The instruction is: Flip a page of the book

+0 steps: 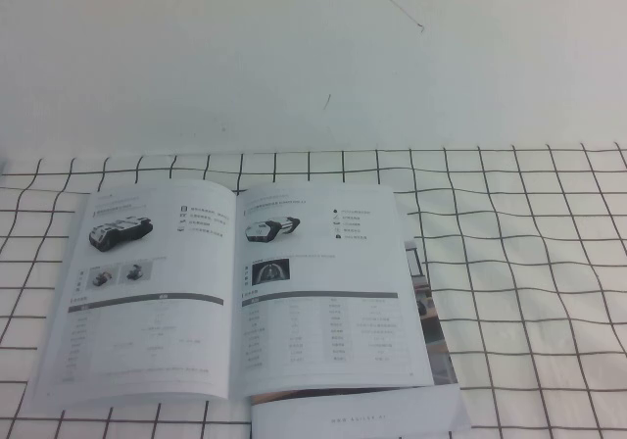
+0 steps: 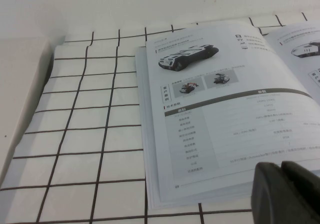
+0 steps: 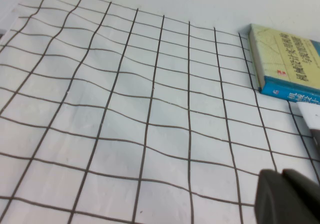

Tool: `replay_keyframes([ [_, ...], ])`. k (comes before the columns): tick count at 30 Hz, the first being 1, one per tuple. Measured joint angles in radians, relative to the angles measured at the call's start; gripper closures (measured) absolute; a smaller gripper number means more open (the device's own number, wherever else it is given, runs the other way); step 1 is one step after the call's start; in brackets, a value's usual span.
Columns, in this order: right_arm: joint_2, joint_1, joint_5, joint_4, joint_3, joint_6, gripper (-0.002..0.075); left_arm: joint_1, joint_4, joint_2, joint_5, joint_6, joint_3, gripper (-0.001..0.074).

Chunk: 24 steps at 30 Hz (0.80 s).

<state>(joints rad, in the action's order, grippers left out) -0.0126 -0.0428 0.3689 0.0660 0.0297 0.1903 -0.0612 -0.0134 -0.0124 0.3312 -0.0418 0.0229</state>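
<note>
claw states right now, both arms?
Left claw: shut, empty, near the book's corner.
Right claw: shut, empty, over the checked cloth.

Your book (image 1: 240, 292) lies open and flat on the checked cloth (image 1: 529, 263), toward the left and the near edge. A loose sheet (image 1: 358, 417) pokes out from under its near right corner. The left gripper (image 2: 282, 171) hangs just off the left page's near edge. The right gripper (image 3: 282, 176) hangs over bare cloth, near what may be a second, closed volume (image 3: 285, 64).
</note>
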Motion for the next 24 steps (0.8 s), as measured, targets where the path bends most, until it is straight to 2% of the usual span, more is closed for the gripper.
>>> replay_keyframes([
  [17,0.0,0.0,-0.005,0.0,0.0,0.0,0.0728,0.0,0.0,0.0,-0.014,0.0,0.0,0.0737],
  [24,0.0,0.0,-0.14,0.0,0.0,0.002,0.0728,0.0,0.0,0.0,-0.166,0.0,0.004,0.0737],
])
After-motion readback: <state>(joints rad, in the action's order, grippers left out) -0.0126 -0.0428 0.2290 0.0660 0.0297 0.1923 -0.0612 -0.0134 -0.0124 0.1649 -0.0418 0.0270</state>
